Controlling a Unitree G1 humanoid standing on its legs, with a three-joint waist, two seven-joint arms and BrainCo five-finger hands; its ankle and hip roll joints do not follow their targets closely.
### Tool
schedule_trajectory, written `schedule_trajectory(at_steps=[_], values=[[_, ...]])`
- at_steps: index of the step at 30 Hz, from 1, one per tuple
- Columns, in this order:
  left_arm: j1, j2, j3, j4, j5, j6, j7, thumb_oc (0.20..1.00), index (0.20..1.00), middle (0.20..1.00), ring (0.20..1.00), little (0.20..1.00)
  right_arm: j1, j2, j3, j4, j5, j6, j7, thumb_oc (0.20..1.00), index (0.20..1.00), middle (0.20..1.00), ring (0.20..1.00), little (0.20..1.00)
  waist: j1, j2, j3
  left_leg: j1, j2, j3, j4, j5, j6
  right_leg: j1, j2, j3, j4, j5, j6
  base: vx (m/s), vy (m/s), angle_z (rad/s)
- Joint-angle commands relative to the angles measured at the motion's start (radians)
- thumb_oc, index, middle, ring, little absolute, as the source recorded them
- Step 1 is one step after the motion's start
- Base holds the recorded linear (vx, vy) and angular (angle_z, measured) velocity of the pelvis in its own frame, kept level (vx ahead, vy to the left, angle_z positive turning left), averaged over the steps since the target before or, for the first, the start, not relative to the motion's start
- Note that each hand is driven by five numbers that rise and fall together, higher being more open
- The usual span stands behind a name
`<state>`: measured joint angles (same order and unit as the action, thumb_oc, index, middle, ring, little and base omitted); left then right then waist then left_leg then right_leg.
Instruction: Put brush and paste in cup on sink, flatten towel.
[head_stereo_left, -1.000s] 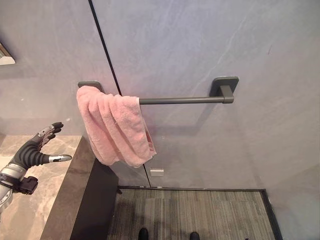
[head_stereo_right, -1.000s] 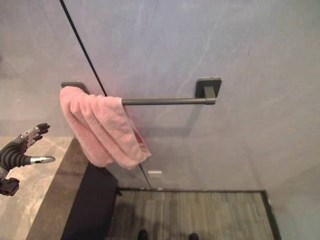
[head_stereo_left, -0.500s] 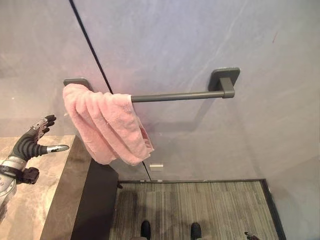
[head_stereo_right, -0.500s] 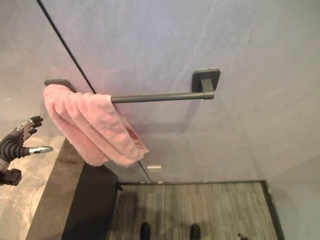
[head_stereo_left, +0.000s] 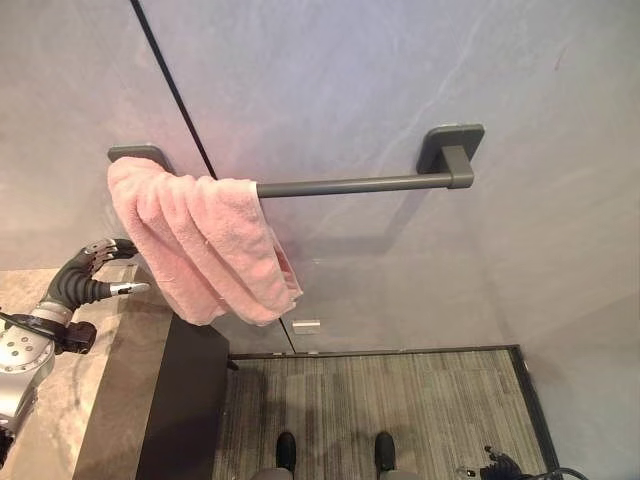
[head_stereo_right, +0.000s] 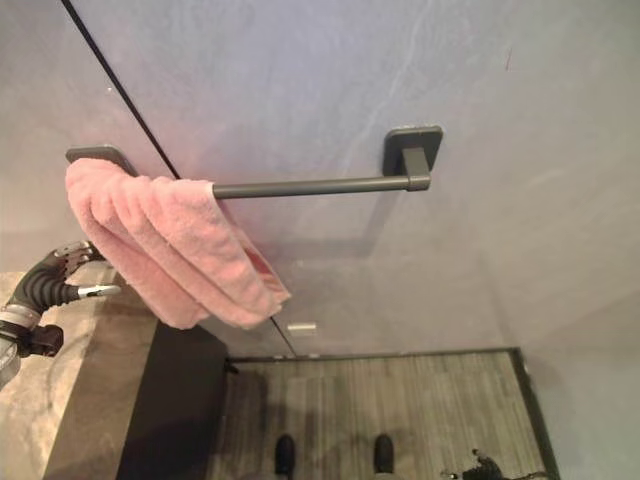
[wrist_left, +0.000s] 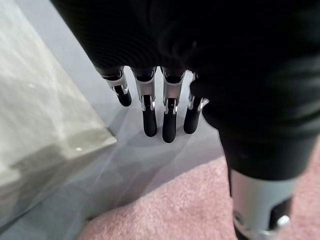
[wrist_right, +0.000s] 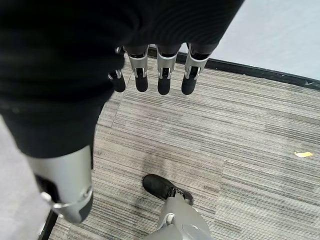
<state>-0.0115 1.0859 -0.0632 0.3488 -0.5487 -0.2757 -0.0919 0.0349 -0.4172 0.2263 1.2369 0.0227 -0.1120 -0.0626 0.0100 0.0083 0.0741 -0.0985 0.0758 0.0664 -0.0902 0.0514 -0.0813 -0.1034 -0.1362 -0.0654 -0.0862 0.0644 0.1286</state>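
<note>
Left hand: the left hand (head_stereo_left: 88, 283) is raised above the counter (head_stereo_left: 75, 400), fingers loosely spread and slightly bent, thumb apart; it holds nothing.
Right hand: the right hand (wrist_right: 150, 75) hangs low over the striped floor (wrist_right: 240, 150), fingers relaxed and empty.
Towel, place: the pink towel (head_stereo_left: 205, 245) hangs just beyond the left hand's fingertips, on the side toward the robot's right. In the left wrist view its fuzzy cloth (wrist_left: 170, 210) lies close under the thumb. I cannot tell if they touch.
Towel, state: it is bunched in thick folds at the end of the bar nearest the left hand, and its lower part sags in a lump.
Bar: the dark towel bar (head_stereo_left: 350, 185) runs farther away from the left hand, bare up to its far bracket (head_stereo_left: 452, 152).
Handling, my judgement: the towel is light, soft and not slippery, so it gives under the fingers and cannot break. It may slide off the smooth bar if pulled down hard.
Where to hold, my judgement: pinch the free edge of the folds near the bar and draw it sideways along the bare bar.
Brush, paste, cup: I cannot judge this part.
</note>
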Motion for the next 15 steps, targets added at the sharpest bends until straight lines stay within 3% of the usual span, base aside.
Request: schedule_trajectory(at_steps=[1,15], values=[[-0.119,0.001,-0.002,-0.054,-0.035,-0.034,-0.004,1.000,1.000,1.000,1.000,1.000,-0.013,-0.003,0.046,0.002,-0.015,-0.007,-0.015,1.000,1.000,1.000,1.000,1.000,-0.069,-0.049,-0.019,0.030,0.067,0.019,0.003,-0.002,-0.052,-0.006,-0.154,0.018,-0.001,0.078,0.112,0.03,-0.011,-0.04],[-0.133,-0.086,0.002,-0.070,-0.074,-0.043,0.006,1.000,1.000,1.000,1.000,1.000,0.003,0.003,0.039,0.038,-0.032,0.001,-0.015,1.000,1.000,1.000,1.000,1.000,-0.079,-0.047,-0.036,0.056,0.073,0.031,0.003,-0.011,-0.057,0.012,-0.149,0.026,-0.001,0.065,0.109,0.01,-0.003,-0.03]])
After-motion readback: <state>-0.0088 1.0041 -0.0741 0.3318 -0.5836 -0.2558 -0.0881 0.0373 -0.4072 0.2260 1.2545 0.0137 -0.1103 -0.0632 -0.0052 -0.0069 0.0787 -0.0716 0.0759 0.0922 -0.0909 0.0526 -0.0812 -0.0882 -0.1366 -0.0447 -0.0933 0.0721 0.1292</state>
